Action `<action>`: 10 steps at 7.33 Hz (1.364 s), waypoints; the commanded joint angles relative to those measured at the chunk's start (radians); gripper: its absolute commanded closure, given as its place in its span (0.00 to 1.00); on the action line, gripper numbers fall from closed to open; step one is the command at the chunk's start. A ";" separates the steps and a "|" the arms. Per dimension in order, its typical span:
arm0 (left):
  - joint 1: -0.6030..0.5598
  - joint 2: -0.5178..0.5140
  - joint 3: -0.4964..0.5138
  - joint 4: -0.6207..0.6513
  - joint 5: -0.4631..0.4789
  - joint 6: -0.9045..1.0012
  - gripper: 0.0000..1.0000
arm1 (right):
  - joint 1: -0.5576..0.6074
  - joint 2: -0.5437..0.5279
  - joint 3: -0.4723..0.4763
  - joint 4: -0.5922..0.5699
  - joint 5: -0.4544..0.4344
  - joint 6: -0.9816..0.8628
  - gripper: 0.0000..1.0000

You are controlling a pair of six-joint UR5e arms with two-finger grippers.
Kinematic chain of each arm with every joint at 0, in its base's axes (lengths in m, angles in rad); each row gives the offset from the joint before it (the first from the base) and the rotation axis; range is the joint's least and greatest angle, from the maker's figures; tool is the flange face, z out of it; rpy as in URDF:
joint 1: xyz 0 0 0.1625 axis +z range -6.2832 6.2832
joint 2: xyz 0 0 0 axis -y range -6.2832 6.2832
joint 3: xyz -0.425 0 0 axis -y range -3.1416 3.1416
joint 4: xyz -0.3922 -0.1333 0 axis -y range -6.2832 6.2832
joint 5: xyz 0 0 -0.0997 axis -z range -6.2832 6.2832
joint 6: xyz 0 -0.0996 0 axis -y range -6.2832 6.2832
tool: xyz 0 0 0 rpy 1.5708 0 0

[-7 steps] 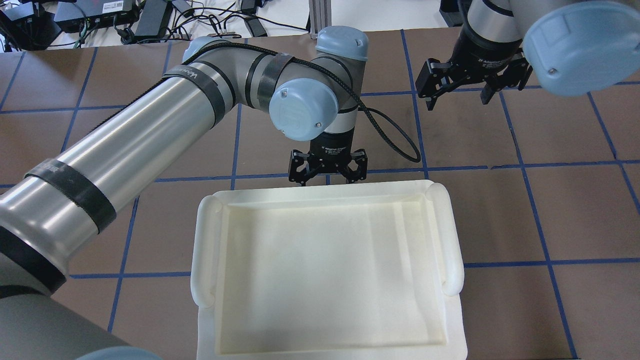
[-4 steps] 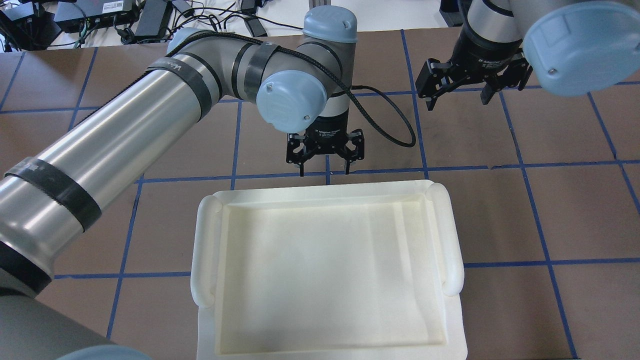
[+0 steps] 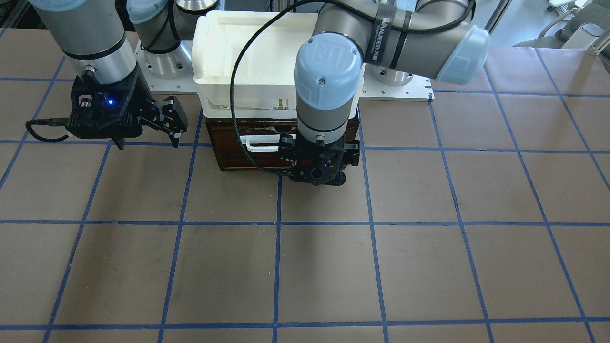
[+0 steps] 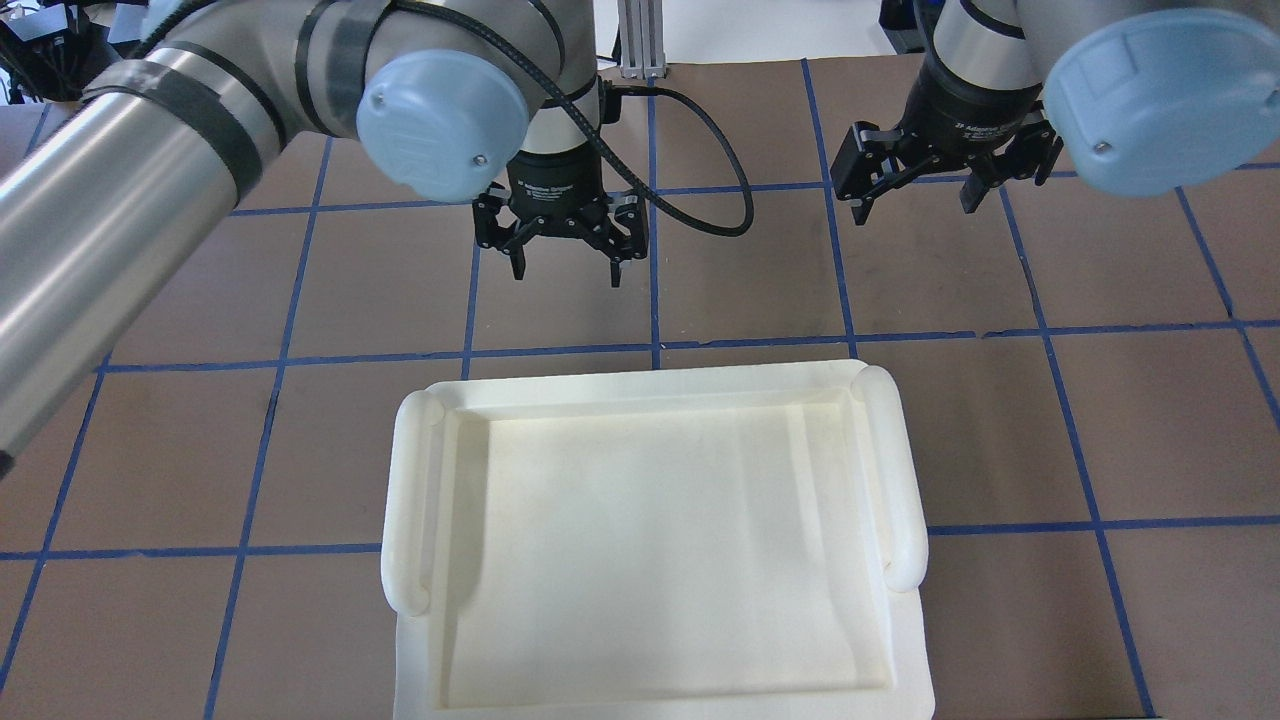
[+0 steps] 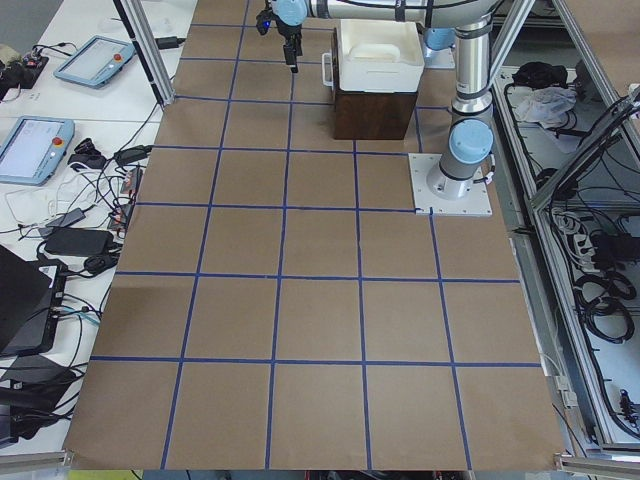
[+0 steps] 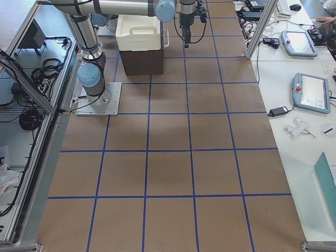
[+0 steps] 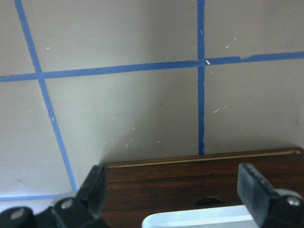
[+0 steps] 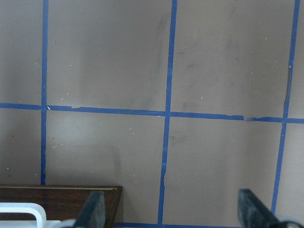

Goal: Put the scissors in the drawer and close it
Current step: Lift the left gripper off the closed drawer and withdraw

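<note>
The scissors show in no view. The dark brown drawer (image 3: 233,155) looks pushed in under the white bin, its white bar handle (image 3: 259,143) facing outward. It also shows in the left wrist view (image 7: 199,183), with the handle (image 7: 190,221) at the bottom edge. My left gripper (image 4: 566,275) is open and empty, hovering in front of the drawer, apart from it. My right gripper (image 4: 914,208) is open and empty, off to the drawer's side above the table. The right wrist view shows only a drawer corner (image 8: 61,199).
A white plastic tray-like bin (image 4: 405,500) sits on top of the drawer's cabinet and hides it from overhead. The table is brown paper with a blue tape grid (image 4: 840,260). A black cable (image 4: 720,170) loops off the left wrist.
My left gripper has drawn back from the bin's front edge, moving away from the robot and to its left. It stays open. The right gripper has not moved.
</note>
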 commanded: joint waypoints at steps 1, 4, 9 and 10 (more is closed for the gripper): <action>0.076 0.095 -0.011 -0.056 0.006 0.096 0.00 | 0.000 -0.001 0.000 0.000 0.000 0.000 0.00; 0.133 0.209 -0.014 -0.051 0.003 0.097 0.00 | 0.000 -0.001 0.000 0.000 0.000 0.000 0.00; 0.148 0.302 -0.181 0.138 0.003 0.094 0.00 | 0.000 -0.001 0.000 0.002 -0.005 0.005 0.00; 0.148 0.318 -0.208 0.157 0.003 0.094 0.00 | 0.000 -0.001 0.000 0.002 -0.005 0.005 0.00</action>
